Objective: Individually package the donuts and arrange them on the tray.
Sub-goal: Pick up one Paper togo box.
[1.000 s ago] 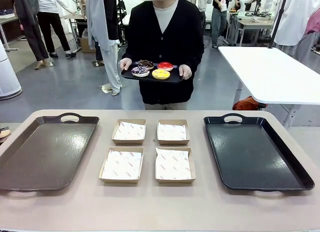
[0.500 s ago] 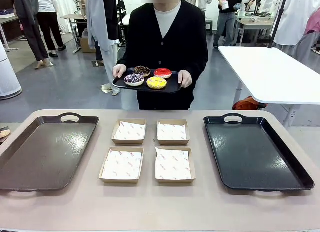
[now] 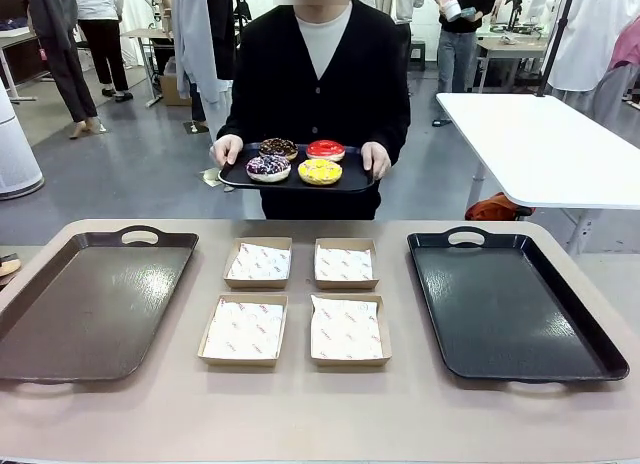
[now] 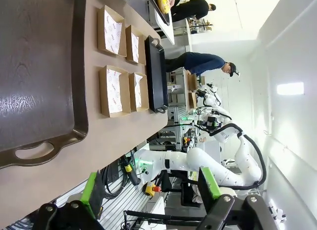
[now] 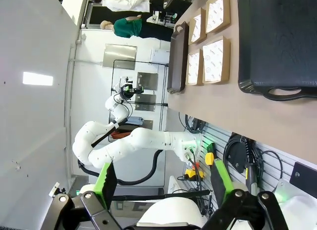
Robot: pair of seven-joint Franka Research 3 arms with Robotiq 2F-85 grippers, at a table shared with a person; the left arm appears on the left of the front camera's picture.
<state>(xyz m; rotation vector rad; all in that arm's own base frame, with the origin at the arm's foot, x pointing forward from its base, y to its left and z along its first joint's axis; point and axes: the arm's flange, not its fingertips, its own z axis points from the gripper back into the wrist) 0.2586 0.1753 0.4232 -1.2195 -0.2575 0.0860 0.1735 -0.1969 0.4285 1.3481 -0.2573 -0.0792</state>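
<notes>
donuts (image 3: 298, 160) sit on the little black tray (image 3: 290, 187) the person holds past the far edge, beyond the boxes (image 3: 244, 330) and pretty much dead centre, so neither arm is nearer; left gripper (image 4: 150, 186) and right gripper (image 5: 162, 180) hang back off the near side, fingers spread wide, empty

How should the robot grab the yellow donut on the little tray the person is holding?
Probably from straight above, pinching its outer sides. The yellow donut lies flat, icing up, on the small tray. The purple-sprinkled donut sits beside it and the red donut behind it, so coming in sideways looks cramped.
</notes>
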